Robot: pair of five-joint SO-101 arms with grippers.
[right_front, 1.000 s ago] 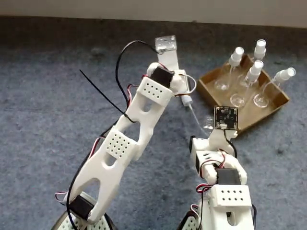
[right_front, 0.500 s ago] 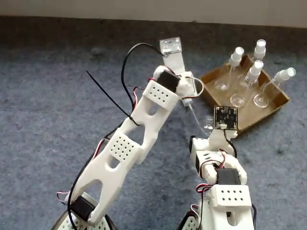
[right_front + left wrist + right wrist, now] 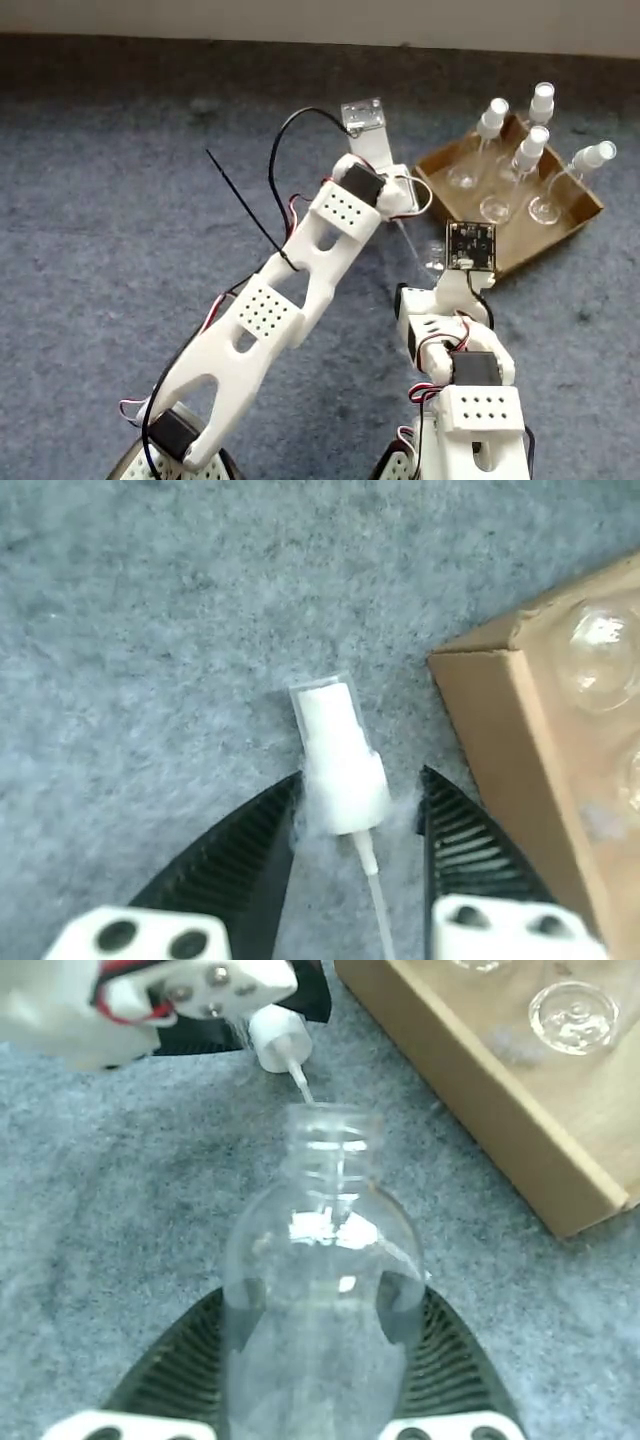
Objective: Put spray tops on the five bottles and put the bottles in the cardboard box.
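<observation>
A clear bottle (image 3: pixel 320 1290) stands upright with my right gripper (image 3: pixel 322 1300) shut around its body, just in front of the cardboard box (image 3: pixel 575 215). My left gripper (image 3: pixel 360 780) is part open around a white spray top (image 3: pixel 340 765), its jaws on either side of the collar. In the right wrist view the spray top (image 3: pixel 280 1035) is tilted beside the bottle's open neck, and its thin tube (image 3: pixel 300 1085) lies on the carpet behind the bottle. From above, the left gripper (image 3: pixel 395 210) sits close behind the bottle (image 3: pixel 432 262). Several capped bottles (image 3: pixel 525 160) stand in the box.
The box's near wall (image 3: pixel 480 1120) lies close to the held bottle, and its corner (image 3: pixel 500 710) is right beside the left gripper. Grey carpet (image 3: pixel 120 220) covers the table, open on the left. A black cable (image 3: pixel 240 200) trails off the left arm.
My left arm has swung right toward the box, coming nearer the bottle's neck. The right arm and the bottle have stayed still.
</observation>
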